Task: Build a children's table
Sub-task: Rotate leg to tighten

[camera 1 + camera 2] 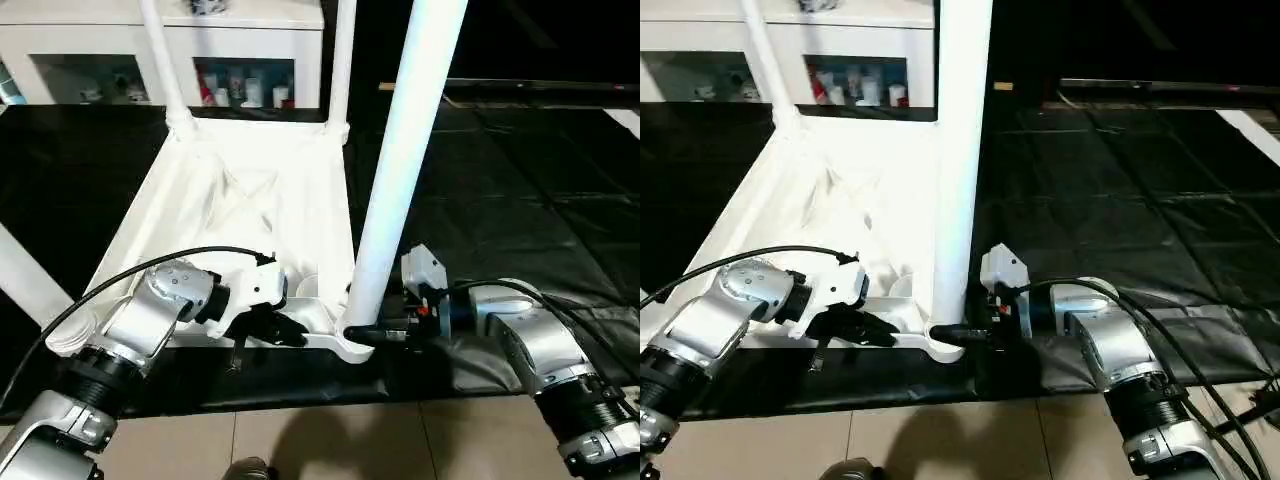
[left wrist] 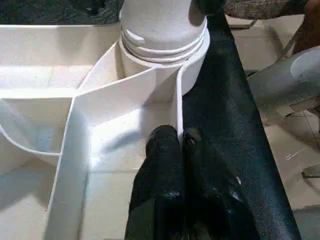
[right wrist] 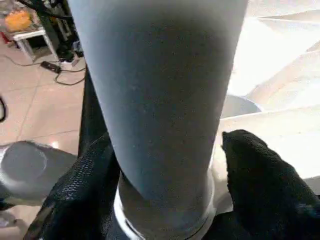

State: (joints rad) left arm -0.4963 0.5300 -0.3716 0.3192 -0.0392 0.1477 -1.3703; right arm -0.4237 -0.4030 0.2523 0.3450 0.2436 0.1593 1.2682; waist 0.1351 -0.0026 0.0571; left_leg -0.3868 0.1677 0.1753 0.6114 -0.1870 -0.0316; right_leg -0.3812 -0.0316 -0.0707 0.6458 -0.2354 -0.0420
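Left end effector (image 1: 268, 328) pinches tabletop (image 1: 250, 200) rim; right end effector (image 3: 165, 200) straddles leg (image 1: 400, 170).

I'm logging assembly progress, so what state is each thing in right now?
Table top: upside down, ribbed underside up.
Near right leg: upright in its corner socket.
Two far legs: standing in their sockets.
Left gripper: shut, pinching the top's rim.
Right gripper: open around the near leg's base.
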